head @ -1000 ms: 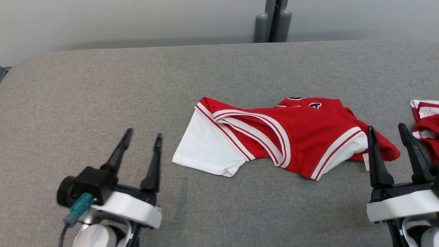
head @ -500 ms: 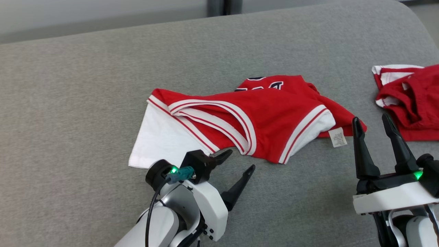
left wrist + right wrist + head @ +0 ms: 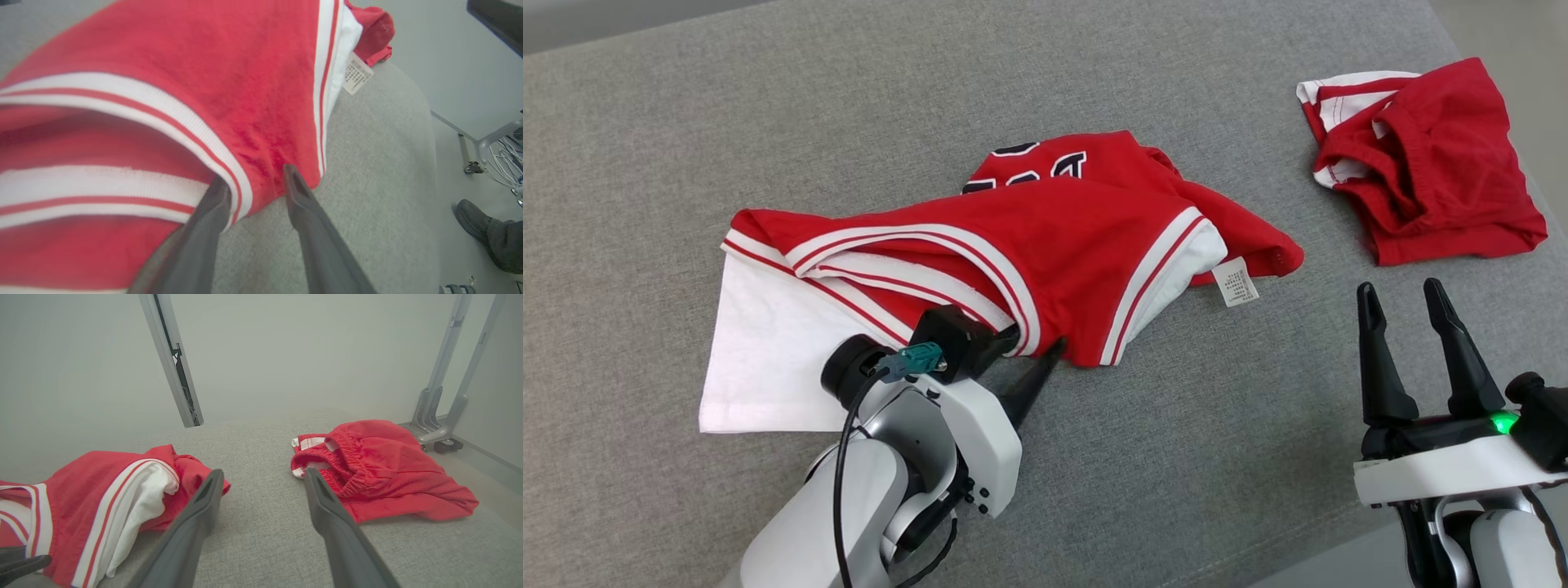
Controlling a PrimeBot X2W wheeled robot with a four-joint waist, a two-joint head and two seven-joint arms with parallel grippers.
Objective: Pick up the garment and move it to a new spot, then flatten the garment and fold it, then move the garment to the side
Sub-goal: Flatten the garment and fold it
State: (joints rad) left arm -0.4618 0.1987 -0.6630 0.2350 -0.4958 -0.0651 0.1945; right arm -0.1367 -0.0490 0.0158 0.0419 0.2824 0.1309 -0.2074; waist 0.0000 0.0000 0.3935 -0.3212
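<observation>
Your grey fabric-covered worktop (image 3: pixel 686 122) carries everything. The garment (image 3: pixel 1078 237), a red jersey with white striped trim, lies crumpled at its middle. Red shorts (image 3: pixel 1429 155) sit bunched well apart at the far right corner. Your left gripper (image 3: pixel 1036 343) is at the garment's near edge, jaws apart and straddling the striped trim, one finger tucked under the cloth. Your right gripper (image 3: pixel 1398 290) hovers over bare worktop between the two red pieces, jaws wide, holding nothing. Dark lettering (image 3: pixel 1033 167) on the garment's far fold is too creased to read. A white care label (image 3: pixel 1236 282) hangs at its right hem, print too small to read.
</observation>
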